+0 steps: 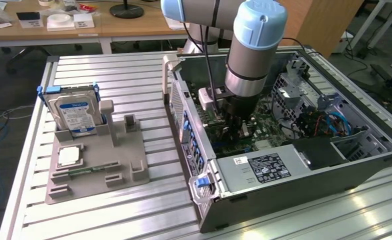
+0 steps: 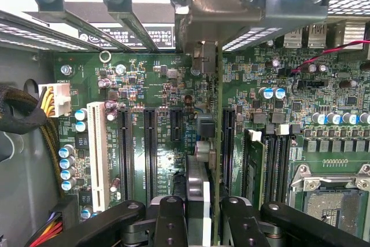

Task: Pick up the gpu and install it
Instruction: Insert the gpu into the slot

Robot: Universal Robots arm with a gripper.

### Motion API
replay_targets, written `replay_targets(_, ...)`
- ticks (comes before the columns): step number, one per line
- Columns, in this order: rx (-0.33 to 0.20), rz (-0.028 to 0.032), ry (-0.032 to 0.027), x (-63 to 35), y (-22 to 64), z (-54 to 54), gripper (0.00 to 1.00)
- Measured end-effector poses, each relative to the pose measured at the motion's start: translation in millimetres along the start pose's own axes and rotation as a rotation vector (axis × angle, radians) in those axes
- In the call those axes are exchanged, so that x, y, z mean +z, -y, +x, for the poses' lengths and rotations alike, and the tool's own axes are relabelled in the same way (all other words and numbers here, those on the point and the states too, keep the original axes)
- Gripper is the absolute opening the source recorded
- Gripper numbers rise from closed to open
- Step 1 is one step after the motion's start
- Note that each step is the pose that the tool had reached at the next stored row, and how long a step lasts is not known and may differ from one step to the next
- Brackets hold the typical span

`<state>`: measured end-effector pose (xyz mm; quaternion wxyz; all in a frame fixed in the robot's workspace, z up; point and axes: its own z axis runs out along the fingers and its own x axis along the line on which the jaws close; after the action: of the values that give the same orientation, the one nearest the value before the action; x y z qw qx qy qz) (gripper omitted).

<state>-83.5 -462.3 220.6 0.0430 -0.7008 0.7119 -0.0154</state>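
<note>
In the exterior view, the gripper hangs inside the open computer case, just above the motherboard. Well apart from it, toward the exterior view's left, we count one hard drive standing upright in one grey holder.

In the wrist view, its two fingers are drawn in narrow, clamped on one graphics card. We see the card edge-on between them, upright over the board. Its metal bracket reaches the case's back wall ahead of the fingers. Whether its lower edge already sits in a slot we cannot tell. One white slot lies off to one side of the gripper.

We judge the card light, thin and stiff but fragile. It is best held by its flat faces near the upper edge, clear of the contacts.
</note>
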Motion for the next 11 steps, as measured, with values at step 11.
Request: replay_targets(11,0.000,0.0001,-0.0003,-1.7,-0.9,0.1,0.28)
